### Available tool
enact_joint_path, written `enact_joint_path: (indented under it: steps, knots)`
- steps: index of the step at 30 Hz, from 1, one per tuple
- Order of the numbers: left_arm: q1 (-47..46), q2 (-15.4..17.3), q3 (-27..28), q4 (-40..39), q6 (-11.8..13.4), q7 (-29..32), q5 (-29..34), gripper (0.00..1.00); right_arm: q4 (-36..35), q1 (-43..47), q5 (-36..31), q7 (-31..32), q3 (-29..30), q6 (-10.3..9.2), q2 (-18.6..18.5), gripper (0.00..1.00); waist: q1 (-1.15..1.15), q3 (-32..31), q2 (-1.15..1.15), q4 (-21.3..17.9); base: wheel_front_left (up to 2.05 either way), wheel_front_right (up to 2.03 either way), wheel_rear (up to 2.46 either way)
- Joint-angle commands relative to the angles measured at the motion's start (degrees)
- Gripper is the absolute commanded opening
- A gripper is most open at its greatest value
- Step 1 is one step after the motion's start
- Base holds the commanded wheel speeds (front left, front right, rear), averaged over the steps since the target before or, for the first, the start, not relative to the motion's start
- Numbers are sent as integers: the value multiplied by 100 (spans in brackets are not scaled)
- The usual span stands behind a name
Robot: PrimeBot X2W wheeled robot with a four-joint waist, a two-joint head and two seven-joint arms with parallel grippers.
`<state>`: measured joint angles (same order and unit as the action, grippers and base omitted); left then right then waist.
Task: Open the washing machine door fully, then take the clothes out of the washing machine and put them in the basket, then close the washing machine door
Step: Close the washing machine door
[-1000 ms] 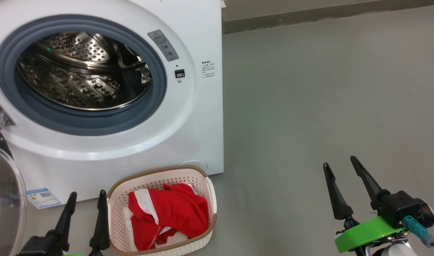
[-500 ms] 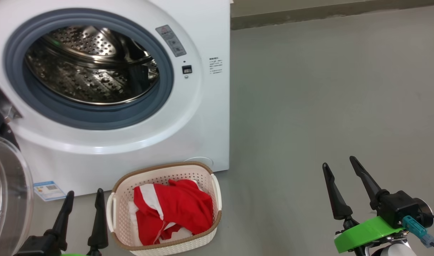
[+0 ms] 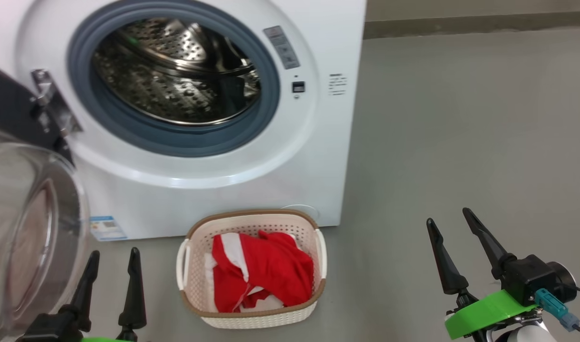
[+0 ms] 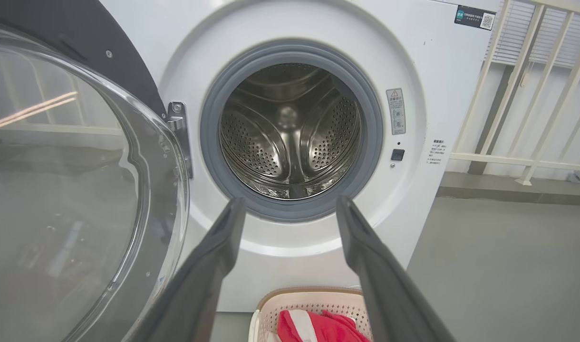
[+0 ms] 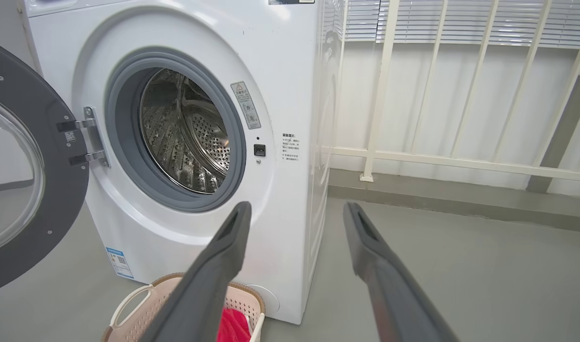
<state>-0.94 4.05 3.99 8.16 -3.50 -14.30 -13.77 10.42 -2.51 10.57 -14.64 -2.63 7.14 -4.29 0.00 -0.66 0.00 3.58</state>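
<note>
We've got clothes (image 3: 266, 270) in the basket (image 3: 252, 216) bottom centre, washing machine door (image 3: 28, 213) open at frame left, left gripper (image 3: 115, 252) and right gripper (image 3: 448, 216) both spread, gripping nothing.

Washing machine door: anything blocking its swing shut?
Nothing visible across the grey ring; drum looks empty. The basket holding the clothes sits on the floor below the opening. The open left gripper is close beside the washing machine door; unclear whether it clears the arc.
</note>
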Motion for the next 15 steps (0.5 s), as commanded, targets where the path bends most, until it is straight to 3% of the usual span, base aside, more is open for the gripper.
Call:
enact_joint_path:
  steps: [1,15]
  knots:
    - [-31,41,177,-193,18,-70,-6,100,-188,-136,18,-36,-157,35,-92,100,0,6,0,271,0,0,0]
    - [52,68,122,-326,118,-70,96,100,-298,-103,36,-36,-251,35,-103,100,0,-62,0,1061,0,0,0]
